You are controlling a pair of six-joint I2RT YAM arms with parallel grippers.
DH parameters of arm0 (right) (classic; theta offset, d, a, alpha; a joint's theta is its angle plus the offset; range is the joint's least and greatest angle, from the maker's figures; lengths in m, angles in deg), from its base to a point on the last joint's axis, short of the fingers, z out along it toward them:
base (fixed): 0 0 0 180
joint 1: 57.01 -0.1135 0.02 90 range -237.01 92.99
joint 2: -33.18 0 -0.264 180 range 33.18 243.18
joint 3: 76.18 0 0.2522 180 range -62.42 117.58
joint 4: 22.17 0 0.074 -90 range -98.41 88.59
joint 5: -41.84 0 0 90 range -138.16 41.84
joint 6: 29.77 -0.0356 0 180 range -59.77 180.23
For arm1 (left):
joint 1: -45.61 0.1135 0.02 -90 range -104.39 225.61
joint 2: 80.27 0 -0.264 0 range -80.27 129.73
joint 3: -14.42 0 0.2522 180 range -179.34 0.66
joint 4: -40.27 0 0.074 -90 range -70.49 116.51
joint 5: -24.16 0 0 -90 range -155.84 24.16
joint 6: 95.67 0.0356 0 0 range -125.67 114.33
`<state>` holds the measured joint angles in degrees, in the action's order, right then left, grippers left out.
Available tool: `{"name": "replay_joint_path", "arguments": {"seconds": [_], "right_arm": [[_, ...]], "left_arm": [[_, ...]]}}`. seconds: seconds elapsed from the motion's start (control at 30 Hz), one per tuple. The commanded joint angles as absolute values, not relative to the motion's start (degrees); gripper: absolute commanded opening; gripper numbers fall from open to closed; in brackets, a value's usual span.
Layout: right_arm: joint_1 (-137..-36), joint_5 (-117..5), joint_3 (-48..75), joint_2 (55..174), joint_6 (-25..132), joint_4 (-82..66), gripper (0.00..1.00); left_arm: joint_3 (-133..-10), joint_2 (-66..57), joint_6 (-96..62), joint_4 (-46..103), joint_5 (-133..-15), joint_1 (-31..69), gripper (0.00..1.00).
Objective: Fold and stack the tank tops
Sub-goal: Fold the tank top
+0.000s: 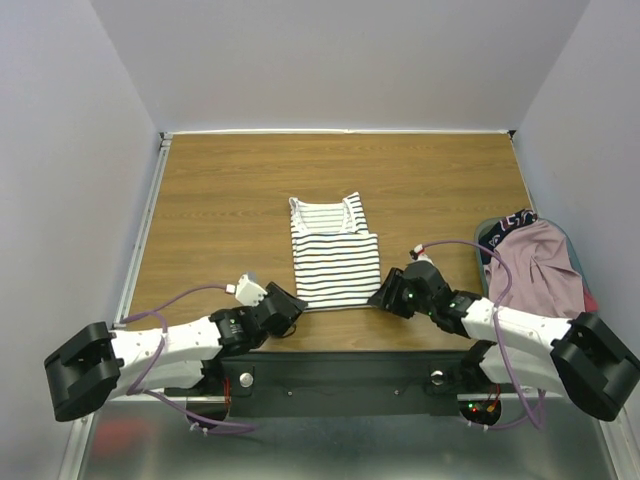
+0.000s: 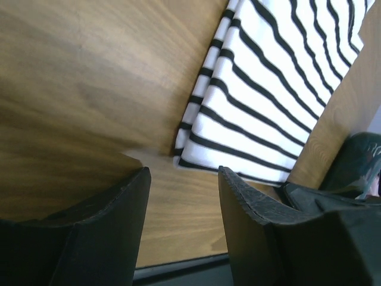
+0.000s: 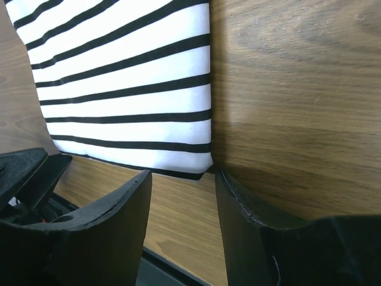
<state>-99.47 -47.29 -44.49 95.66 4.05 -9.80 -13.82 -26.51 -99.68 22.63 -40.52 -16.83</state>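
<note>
Striped tank top point(image 1: 335, 255) flat mid-frame; I see left gripper point(image 1: 289, 306) and right gripper point(image 1: 384, 297) spread, empty, at its lower corners.

Fixed camera, high above the near edge, looks down over the whole brown wooden table point(image 1: 220, 200). Both wrist cameras sit low and close, facing opposite near corners of the white, black-striped soft tank top point(image 1: 335, 262), which all three views share.
</note>
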Motion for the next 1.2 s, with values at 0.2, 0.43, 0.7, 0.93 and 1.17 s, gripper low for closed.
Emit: {"name": "replay_joint_path", "arguments": {"seconds": [0.2, 0.43, 0.7, 0.93, 1.17], "right_arm": [[-100.0, -43.9, -46.8, 99.0, 3.6, -10.0, 0.47], [-100.0, -42.3, -45.8, 100.4, 4.9, -10.6, 0.3], [-101.1, -43.3, -42.9, 94.5, 8.5, -2.8, 0.05], [-108.9, -42.4, -42.5, 78.6, 5.4, 11.4, 0.03], [-125.3, -34.2, -38.5, 72.9, -5.1, 19.9, 0.0]], "left_arm": [[-12.5, -17.5, -91.4, 30.3, -43.2, -12.0, 0.51], [-12.9, -14.8, -88.0, 33.7, -44.1, -12.0, 0.18], [-12.8, -18.8, -83.8, 33.6, -47.2, -14.9, 0.0], [-14.2, -24.5, -91.4, 26.6, -44.2, -28.8, 0.0], [-24.8, -20.5, -104.4, 11.8, -36.8, -46.9, 0.0]]}}
